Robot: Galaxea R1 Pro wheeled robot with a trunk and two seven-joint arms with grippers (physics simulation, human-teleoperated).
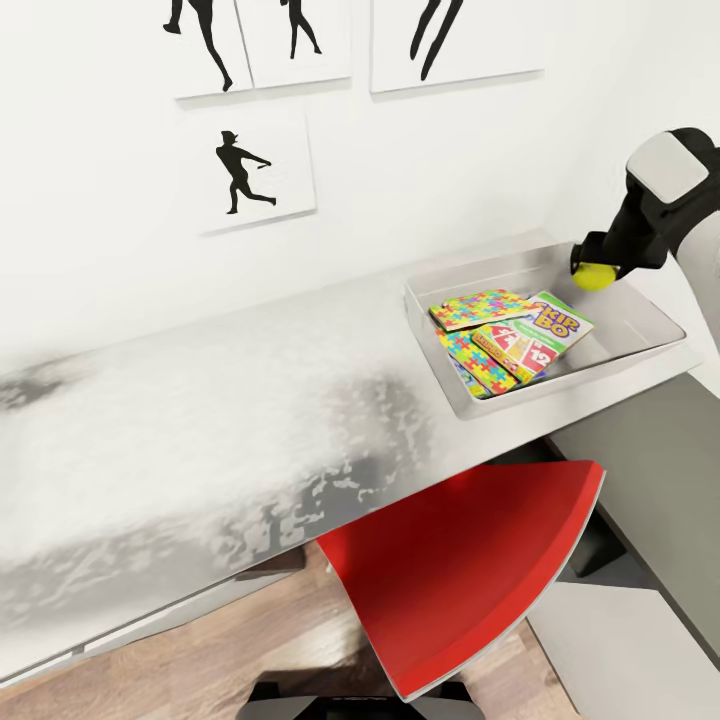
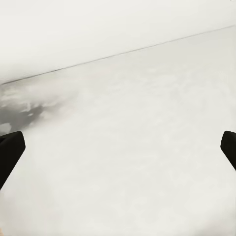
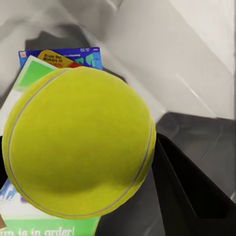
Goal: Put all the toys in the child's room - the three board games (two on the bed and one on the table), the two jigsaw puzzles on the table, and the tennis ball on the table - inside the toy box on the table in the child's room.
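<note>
Head view: the right tool [image 1: 597, 268] hangs over the far right part of the toy box [image 1: 640, 312], clamped on the tennis ball [image 1: 593, 275], which sits between its dark fingers at the tip and above the bin's grey floor, not touching it. The toy box rests on the pale surface [image 1: 200, 420] at its right end, close to the wall. Inside the bin, toward its near left side, lie the Skip-Bo board game [image 1: 535, 338] and two jigsaw puzzles: one [image 1: 480, 308] resting on top at the left, the other [image 1: 470, 360] lower and partly under the game box. A sliver of blue shows beneath them; what it belongs to is unclear here. The ball is close to this pile, up and to the right of it.

In the right wrist view the tennis ball [image 3: 78, 142] is held against a dark finger [image 3: 191, 182], with a blue printed box [image 3: 73, 56] and a green-and-white one [image 3: 34, 73] below it.

In the left wrist view the left tool [image 2: 118, 152] hovers over bare pale surface, fingers spread wide with nothing between them.

A red chair [image 1: 460, 570] stands under the surface.
</note>
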